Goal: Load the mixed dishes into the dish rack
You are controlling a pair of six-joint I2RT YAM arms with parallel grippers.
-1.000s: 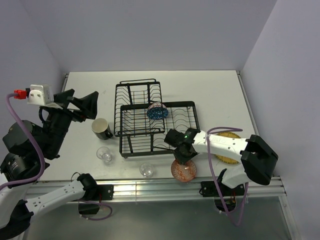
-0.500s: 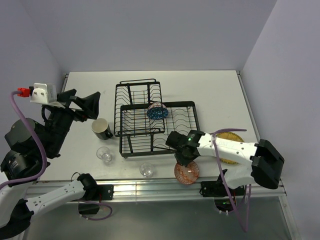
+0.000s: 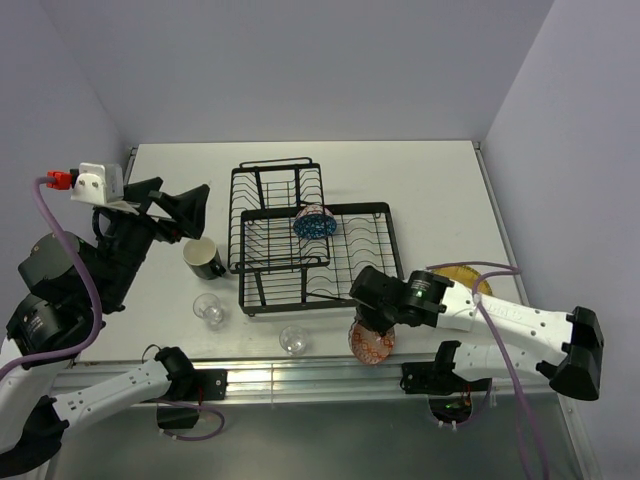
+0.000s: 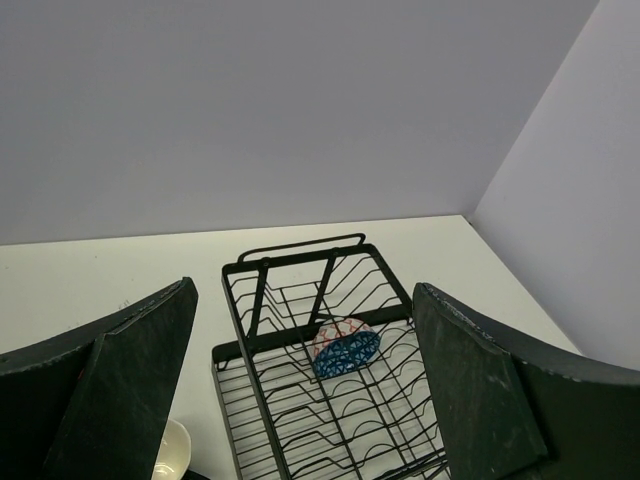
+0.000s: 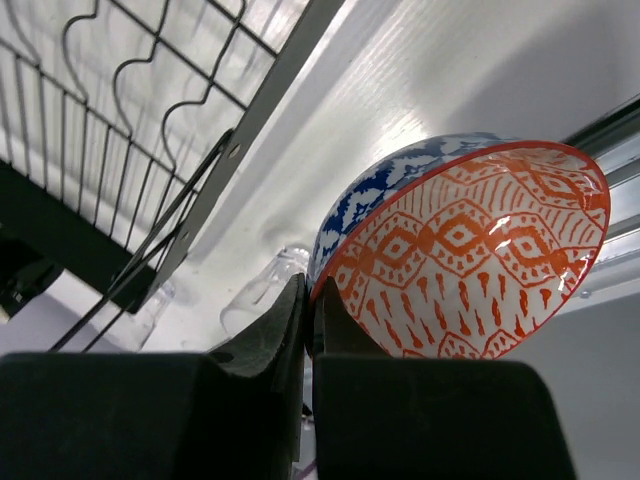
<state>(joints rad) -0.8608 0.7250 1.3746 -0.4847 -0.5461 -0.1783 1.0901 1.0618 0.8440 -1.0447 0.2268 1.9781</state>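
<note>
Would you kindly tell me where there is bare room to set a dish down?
Bare: the table behind the dish rack and to its far right; also the rack rows right of the blue bowl. Crowded: the near edge, with black mug, two glass cups and yellow plate.

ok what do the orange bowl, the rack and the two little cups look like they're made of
Orange-red patterned bowl: probably glazed ceramic, glossy with sharp highlights over the printed pattern. Dish rack: thin bent wire, likely coated metal, black. Two small cups: clear, glass by the look, though clear plastic is possible.
</note>
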